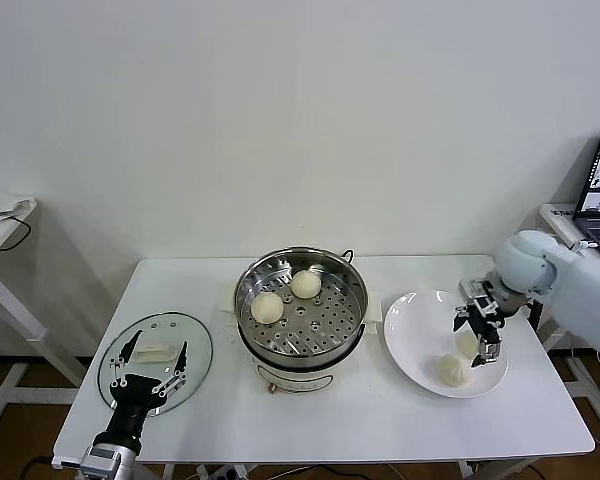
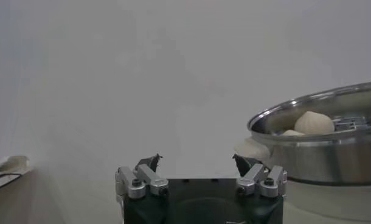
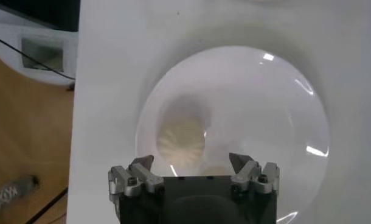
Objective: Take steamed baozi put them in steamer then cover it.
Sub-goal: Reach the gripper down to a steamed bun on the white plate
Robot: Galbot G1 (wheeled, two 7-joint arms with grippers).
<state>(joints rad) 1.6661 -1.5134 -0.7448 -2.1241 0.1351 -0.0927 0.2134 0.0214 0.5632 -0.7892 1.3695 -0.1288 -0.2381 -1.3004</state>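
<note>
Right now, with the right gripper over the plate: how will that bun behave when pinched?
Probably soft: the baozi under the open right gripper looks like pleated dough, so a hard pinch may dent it. Likely light, since it is small against the plate. It could roll or slide if nudged: it is rounded and the glossy plate curves up around it.

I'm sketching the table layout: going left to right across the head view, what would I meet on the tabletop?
Glass lid with the open left gripper over it → steamer holding two baozi → white plate with the open right gripper above its remaining baozi.
</note>
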